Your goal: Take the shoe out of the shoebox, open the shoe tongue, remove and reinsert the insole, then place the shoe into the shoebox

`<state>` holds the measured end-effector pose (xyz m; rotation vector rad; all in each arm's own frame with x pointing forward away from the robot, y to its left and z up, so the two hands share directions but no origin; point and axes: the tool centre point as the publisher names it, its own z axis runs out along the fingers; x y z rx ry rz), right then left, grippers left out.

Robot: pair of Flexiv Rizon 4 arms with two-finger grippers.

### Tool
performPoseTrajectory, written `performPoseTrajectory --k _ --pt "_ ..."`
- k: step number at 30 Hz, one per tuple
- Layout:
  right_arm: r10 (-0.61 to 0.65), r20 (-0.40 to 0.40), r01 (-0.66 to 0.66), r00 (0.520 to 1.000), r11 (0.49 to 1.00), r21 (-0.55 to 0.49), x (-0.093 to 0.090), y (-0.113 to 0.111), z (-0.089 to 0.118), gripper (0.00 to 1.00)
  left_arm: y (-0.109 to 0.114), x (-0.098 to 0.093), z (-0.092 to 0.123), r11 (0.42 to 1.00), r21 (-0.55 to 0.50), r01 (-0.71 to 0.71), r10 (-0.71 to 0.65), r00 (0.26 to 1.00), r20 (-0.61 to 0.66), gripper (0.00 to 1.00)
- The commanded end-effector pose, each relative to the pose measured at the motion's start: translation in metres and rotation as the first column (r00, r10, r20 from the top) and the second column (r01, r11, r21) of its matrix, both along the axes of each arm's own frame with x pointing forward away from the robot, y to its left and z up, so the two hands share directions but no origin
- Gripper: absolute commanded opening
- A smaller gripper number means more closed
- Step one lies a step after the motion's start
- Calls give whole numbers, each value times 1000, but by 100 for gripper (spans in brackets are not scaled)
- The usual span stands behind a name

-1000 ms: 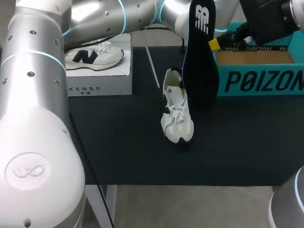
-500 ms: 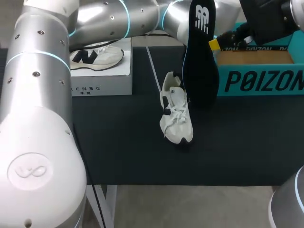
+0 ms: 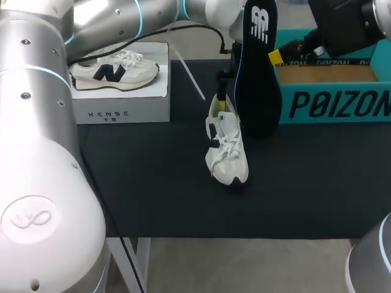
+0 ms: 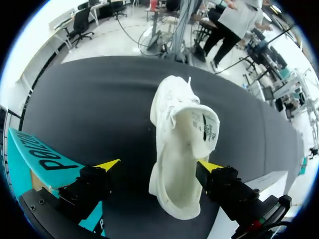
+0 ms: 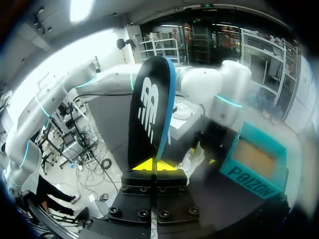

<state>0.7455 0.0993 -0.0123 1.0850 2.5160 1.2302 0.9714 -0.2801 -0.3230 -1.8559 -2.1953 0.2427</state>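
The right hand (image 5: 153,164) grips the insole (image 5: 149,112) upright, while the left hand (image 4: 158,165) hangs open astride the heel of the shoe (image 4: 172,144) on the table (image 4: 89,99).

The right hand (image 3: 276,57) holds the insole (image 3: 257,79) upright beside the white shoe (image 3: 227,149).

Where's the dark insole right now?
In the head view, the insole is held upright by the right tool, beside the white shoe and left of the teal shoebox.
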Motion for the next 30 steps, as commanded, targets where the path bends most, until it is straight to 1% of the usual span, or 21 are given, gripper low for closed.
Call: performPoseTrajectory --k 1,2,4,6,8,11,16,19,23,26,27,30 --pt "-1 -2 1 1000 1000 -3 2 2 0 0 10 -7 16 992 -112 -61 67 997 47 100" --pt "-1 -2 1 1000 1000 -3 2 2 0 0 11 -5 20 987 -140 -75 78 997 23 100" --pt "-1 -2 1 1000 1000 -3 2 2 0 0 11 -6 32 978 -189 -85 94 995 42 100" --pt "-1 -2 1 1000 1000 -3 2 2 0 0 13 -7 45 960 -267 -84 96 995 34 100" --pt "-1 -2 1 1000 1000 -3 2 2 0 0 12 -8 55 942 -322 -89 107 994 37 100" --pt "-1 -2 1 1000 1000 -3 2 2 0 0 12 -9 65 922 -372 -104 117 993 11 100" --pt "-1 -2 1 1000 1000 -3 2 2 0 0 12 -11 77 891 -432 -137 132 990 -43 100" --pt "-1 -2 1 1000 1000 -3 2 2 0 0 13 -14 84 874 -468 -134 124 991 -53 100" --pt "-1 -2 1 1000 1000 -3 2 2 0 0 12 -18 94 865 -484 -132 97 991 -96 100" --pt "-1 -2 1 1000 1000 -3 2 2 0 0 12 -21 104 853 -505 -133 92 990 -105 100" --pt "-1 -2 1 1000 1000 -3 2 2 0 0 12 -23 108 847 -519 -114 83 993 -81 100" --pt "-1 -2 1 1000 1000 -3 2 2 0 0 12 -23 108 847 -519 -114 83 993 -81 100"
